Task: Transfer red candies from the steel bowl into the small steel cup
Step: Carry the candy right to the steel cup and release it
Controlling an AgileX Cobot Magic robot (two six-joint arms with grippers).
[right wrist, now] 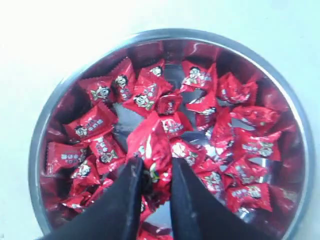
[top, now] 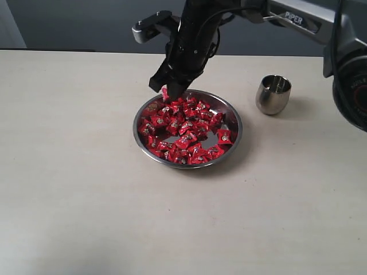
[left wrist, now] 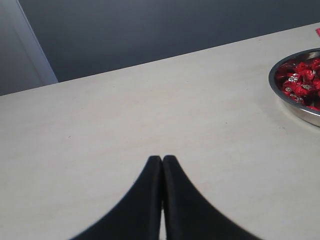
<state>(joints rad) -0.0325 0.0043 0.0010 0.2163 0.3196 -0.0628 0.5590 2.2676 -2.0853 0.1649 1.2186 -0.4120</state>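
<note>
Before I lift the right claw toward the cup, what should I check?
1. The right claw pinches a red candy over the steel bowl: ok.
2. Only one candy is gripped: cannot tell, since other wrappers crowd the fingers.
3. The small steel cup stands upright, mouth up, right of the bowl: ok.
4. Nothing stands between bowl and cup: ok.
5. The left claw is shut and off to the side of the bowl: ok.
</note>
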